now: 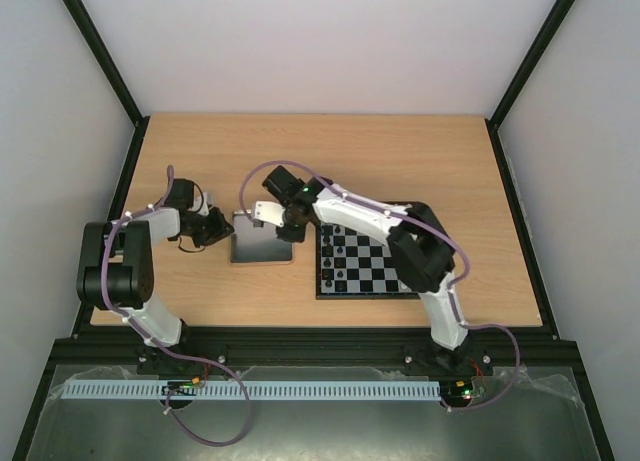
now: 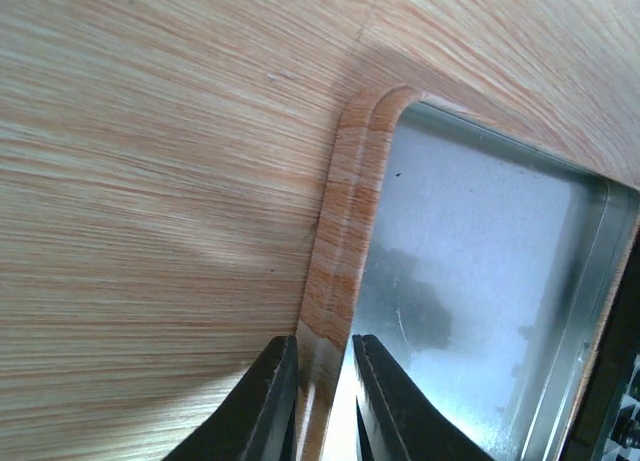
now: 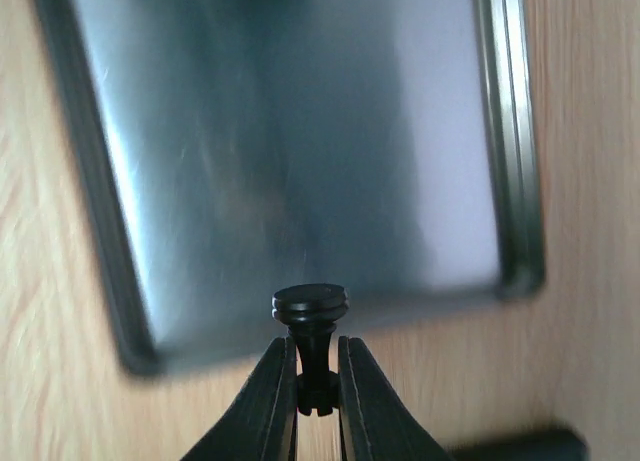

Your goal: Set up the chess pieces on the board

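Standing beside the table (image 1: 200, 151), I saw that the right gripper (image 3: 317, 359) was clenched on one small black chess piece (image 3: 311, 305). The piece sat exactly between the two fingertips, which held it by its thin stem, and its round, disc-like end stuck out just past the tips. In the right wrist view this end lay over the near rim of the shiny grey tray (image 3: 300, 131), at the border between metal and wood. Whether it touched the tray I could not tell.

From above, this gripper hung over the tray, just left of the board (image 1: 375, 271). The board lay flat on the table, close beside the tray, and the right arm crossed over a part of it. Several small dark chess pieces (image 1: 332, 253) stood on its left squares, well apart from the held one.

The left gripper (image 2: 325, 366) was pinched on the tray's rim, with one finger outside over the wood and the other inside.
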